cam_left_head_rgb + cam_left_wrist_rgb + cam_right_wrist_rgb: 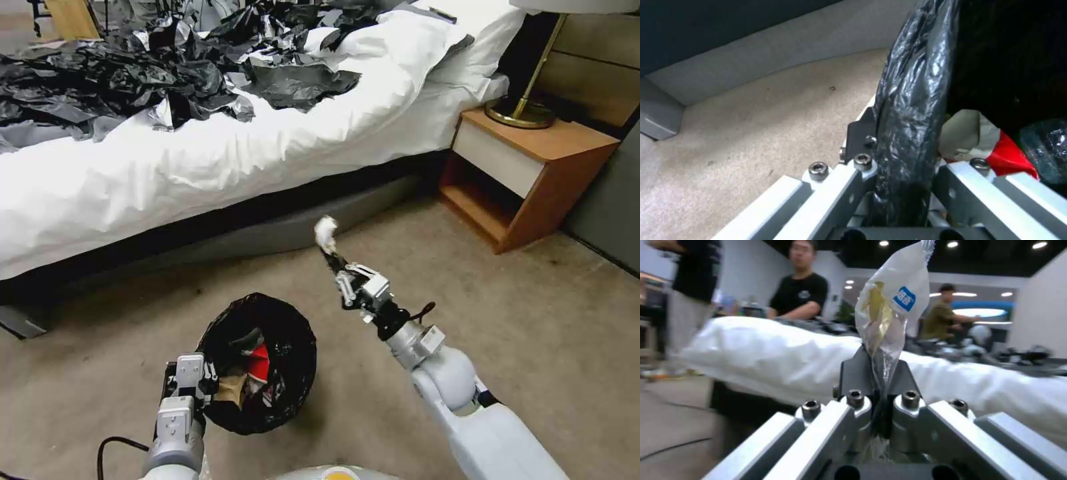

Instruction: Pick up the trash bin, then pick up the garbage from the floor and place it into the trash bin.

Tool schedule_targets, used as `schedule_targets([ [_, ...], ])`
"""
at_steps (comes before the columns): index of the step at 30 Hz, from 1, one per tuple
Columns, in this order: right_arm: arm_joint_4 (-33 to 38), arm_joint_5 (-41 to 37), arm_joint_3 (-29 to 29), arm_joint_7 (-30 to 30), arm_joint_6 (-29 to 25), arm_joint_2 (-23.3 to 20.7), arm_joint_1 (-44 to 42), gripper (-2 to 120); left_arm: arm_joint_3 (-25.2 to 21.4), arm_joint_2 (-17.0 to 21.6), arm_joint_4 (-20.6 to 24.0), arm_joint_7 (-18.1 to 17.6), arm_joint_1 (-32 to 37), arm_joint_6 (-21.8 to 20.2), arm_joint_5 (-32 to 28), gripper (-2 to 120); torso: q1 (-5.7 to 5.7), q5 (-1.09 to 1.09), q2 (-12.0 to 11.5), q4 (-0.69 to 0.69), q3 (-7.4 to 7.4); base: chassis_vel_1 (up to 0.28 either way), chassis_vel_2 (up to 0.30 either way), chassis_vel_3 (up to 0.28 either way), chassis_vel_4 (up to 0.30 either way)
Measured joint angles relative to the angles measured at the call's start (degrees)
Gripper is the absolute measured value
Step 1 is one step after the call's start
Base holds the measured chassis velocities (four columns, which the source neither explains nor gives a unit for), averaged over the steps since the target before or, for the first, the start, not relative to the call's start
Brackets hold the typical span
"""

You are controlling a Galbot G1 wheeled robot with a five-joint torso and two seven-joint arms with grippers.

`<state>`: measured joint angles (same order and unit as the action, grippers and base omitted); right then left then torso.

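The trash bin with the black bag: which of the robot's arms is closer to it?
Left. The left gripper is clamped on the trash bin rim. The right gripper is raised beside the bin, apart from it, holding a wrapper.

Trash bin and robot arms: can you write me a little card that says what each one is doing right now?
trash bin: lined with a black bag, held up off the carpet
left gripper: fingers shut on the bin's rim
in the bin: a red-white packet and other litter
right gripper: raised above the carpet, beyond the bin toward the bed
right gripper holds: a white wrapper, pinched at one end
bed: white sheets with black plastic sheets on top
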<state>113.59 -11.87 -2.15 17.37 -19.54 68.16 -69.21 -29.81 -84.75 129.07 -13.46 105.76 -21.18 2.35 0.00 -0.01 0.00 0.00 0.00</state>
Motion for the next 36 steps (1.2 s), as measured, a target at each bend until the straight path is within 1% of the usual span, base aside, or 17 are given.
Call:
schedule_targets([
  [1,0.0,0.0,0.0,0.0,0.0,0.0,0.0,0,0.0,0.0,0.0,0.0,0.0,0.0,0.0,2,0.00,0.00,0.0,0.00,0.00,0.000,0.000,0.000,0.000],
  [4,-0.5,1.3,8.2,-1.2,0.9,-2.0,0.0,0,0.0,-0.1,0.1,0.0,-0.1,0.0,0.0,2,0.00,0.00,0.0,0.00,0.00,0.000,0.000,0.000,0.000],
  [5,-0.5,1.3,8.2,-1.2,0.9,-2.0,0.0,0,0.0,-0.1,0.1,0.0,-0.1,0.0,0.0,2,0.00,0.00,0.0,0.00,0.00,0.000,0.000,0.000,0.000],
  [6,-2.2,2.1,10.9,-1.8,1.2,-2.0,0.1,0,0.1,-0.1,0.1,0.0,-0.1,-0.1,0.0,2,0.00,0.01,0.0,0.00,0.00,0.000,0.000,0.000,0.000],
  [7,-2.2,2.1,10.9,-1.8,1.2,-2.0,0.1,0,0.1,-0.1,0.1,0.0,-0.1,-0.1,0.0,2,0.00,0.01,0.0,0.00,0.00,0.000,0.000,0.000,0.000],
  [10,-6.7,3.7,15.0,-3.0,1.9,-0.6,1.1,0,0.3,-0.2,0.1,0.0,-0.2,-0.1,0.2,2,0.00,0.01,0.0,0.00,0.00,0.000,0.000,0.000,0.000],
  [11,-6.7,3.7,15.0,-3.0,1.9,-0.6,1.1,0,0.3,-0.2,0.1,0.0,-0.2,-0.1,0.2,2,0.00,0.01,0.0,0.00,0.00,0.000,0.000,0.000,0.000],
  [13,-10.1,4.2,16.9,-3.5,2.0,0.3,2.1,0,0.5,-0.4,0.1,0.1,-0.2,-0.1,0.5,2,0.00,0.01,0.0,0.00,0.00,0.000,0.000,0.000,0.000],
  [18,-15.3,4.5,17.8,-4.1,2.0,1.4,3.4,0,0.9,-0.6,0.1,0.1,-0.2,-0.1,0.9,2,0.00,0.00,0.0,0.00,0.01,0.000,0.000,0.000,0.000],
  [22,-16.8,4.8,17.8,-4.2,2.0,1.6,3.5,0,1.0,-0.6,0.2,0.1,-0.2,-0.1,1.1,2,0.00,0.00,0.0,0.00,0.00,0.000,0.000,0.000,0.000],
  [25,-18.1,5.0,17.5,-4.2,2.1,1.7,3.6,17,1.1,-0.7,0.3,0.1,-0.2,-0.1,1.1,2,0.00,0.01,0.0,0.00,0.00,0.000,0.000,0.000,0.000],
  [26,-18.1,5.0,17.5,-4.2,2.1,1.7,3.6,17,1.1,-0.7,0.3,0.1,-0.2,-0.1,1.1,2,0.00,0.01,0.0,0.00,0.00,0.000,0.000,0.000,0.000],
  [29,-17.9,5.0,17.1,-4.1,2.1,1.5,3.6,32,1.1,-0.7,0.3,0.1,-0.1,-0.1,1.2,2,0.00,0.01,0.0,0.00,0.00,0.000,0.000,0.000,0.000],
  [30,-17.9,5.0,17.1,-4.1,2.1,1.5,3.6,32,1.1,-0.7,0.3,0.1,-0.1,-0.1,1.2,2,0.00,0.01,0.0,0.00,0.00,0.000,0.000,0.000,0.000],
  [33,-17.3,5.0,16.7,-3.9,2.1,0.8,3.1,46,1.1,-0.7,0.3,0.1,-0.1,-0.1,1.2,2,0.00,0.01,0.0,0.00,0.00,0.000,0.000,0.000,0.000],
  [34,-17.3,5.0,16.7,-3.9,2.1,0.8,3.1,46,1.1,-0.7,0.3,0.1,-0.1,-0.1,1.2,2,0.00,0.01,0.0,0.00,0.00,0.000,0.000,0.000,0.000],
  [36,-16.9,5.0,16.5,-3.9,2.1,0.5,2.8,54,1.1,-0.7,0.3,0.2,-0.1,-0.2,1.2,2,0.00,0.01,0.0,0.00,0.00,0.000,0.000,0.000,0.000],
])
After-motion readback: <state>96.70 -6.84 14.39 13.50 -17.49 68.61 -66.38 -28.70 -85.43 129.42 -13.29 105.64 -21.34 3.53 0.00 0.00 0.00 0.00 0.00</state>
